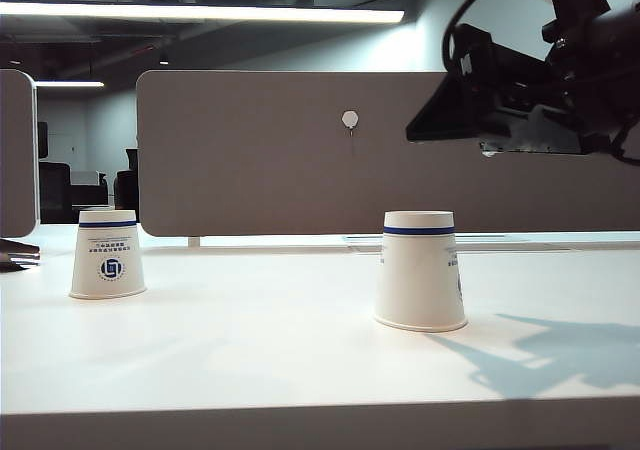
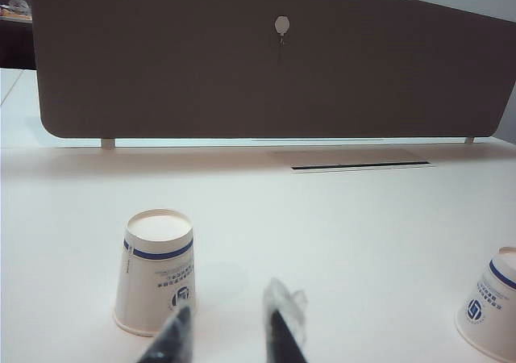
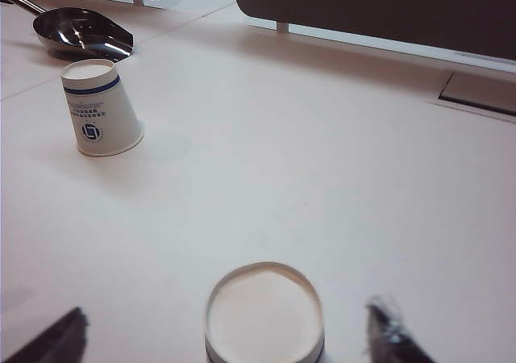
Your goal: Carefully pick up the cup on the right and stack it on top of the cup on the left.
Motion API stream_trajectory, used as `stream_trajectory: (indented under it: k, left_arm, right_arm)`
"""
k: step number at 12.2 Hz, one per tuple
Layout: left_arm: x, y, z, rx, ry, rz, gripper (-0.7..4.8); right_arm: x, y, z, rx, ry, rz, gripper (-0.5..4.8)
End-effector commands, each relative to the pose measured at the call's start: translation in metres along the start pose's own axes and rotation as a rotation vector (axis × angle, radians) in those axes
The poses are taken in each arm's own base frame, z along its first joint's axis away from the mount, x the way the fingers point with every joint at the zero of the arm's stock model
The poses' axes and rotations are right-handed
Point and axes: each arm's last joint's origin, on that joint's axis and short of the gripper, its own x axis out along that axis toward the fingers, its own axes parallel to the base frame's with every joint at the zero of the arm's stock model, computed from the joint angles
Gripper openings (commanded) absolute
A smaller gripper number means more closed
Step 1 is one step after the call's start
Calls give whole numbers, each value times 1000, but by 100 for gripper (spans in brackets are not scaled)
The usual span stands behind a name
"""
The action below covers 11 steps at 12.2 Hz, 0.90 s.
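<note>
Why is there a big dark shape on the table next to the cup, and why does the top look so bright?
Exterior view: the dark patch is the shadow of the right arm, falling beside the right cup; the ceiling light strip glares white. Right wrist view: the open right gripper has blurry fingertips. Left wrist view: the left gripper blurs too.

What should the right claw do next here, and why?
Probably lower straight down. The right claw hangs open above the right paper cup, one finger on each side of its upturned base, and no finger touches it. The cup stands upside down on the table, apart from the left paper cup. The left claw waits nearly closed near that cup.
</note>
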Motion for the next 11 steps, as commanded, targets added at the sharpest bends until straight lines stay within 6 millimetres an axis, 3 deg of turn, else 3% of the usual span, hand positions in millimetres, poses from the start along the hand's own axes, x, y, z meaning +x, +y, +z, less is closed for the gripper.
stream_trajectory:
  k: [1,4,5,6,7,10,11]
  left_arm:
    - [0,0,2,7,-17,-6,121]
    - [0,0,2,7,-17,-6,121]
    - [0,0,2,8,-17,-6,121]
    - [0,0,2,7,-17,-6,121]
    - [0,0,2,8,-17,-6,121]
    - [0,-1,3,10,-24,-8,121]
    - [0,-1,3,9,-24,-7,121]
  right_arm:
    - [11,0,-11,-9,49,13,454]
    - [17,-1,-15,-9,46,17,454]
    - [41,-2,-10,-9,54,31,453]
    - [45,-3,-15,-7,79,20,453]
    - [50,-3,-17,-7,80,20,411]
    - [50,-3,-20,-5,108,17,397]
    - [50,-3,-20,-6,108,17,363]
